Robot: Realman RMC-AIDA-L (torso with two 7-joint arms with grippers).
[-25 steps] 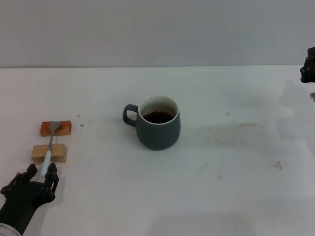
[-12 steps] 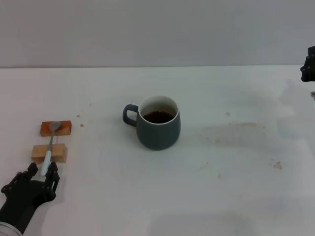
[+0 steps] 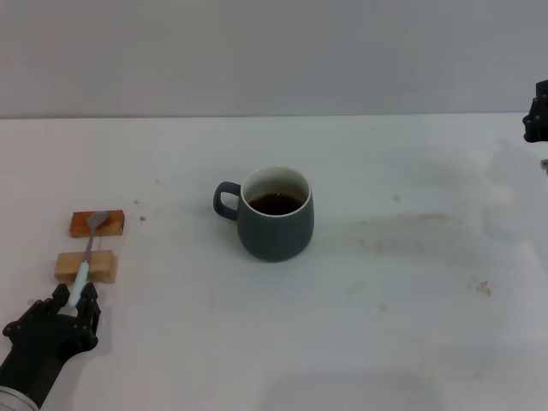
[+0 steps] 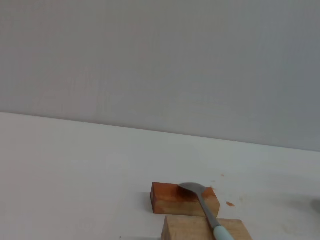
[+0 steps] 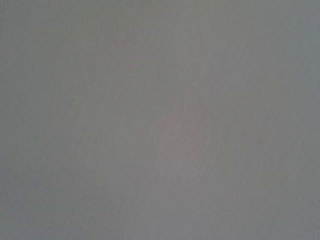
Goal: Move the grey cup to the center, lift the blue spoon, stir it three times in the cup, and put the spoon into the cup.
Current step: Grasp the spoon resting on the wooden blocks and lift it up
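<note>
end of the blue spoon [image 3: 86, 257] handle in plain view between left gripper [image 3: 70, 301] fingers, grip unclear

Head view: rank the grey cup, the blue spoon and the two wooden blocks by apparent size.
1. grey cup, clearly largest.
2. blue spoon, longest of the rest but slim.
3. reddish block and pale block: look alike, unranked.

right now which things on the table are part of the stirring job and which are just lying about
Part of the job:
- grey cup, dark liquid inside
- blue spoon, lying across both blocks
- left gripper, at the spoon handle's end

Just lying about:
- two wooden blocks propping the spoon
- right gripper, parked at the far right edge
</note>
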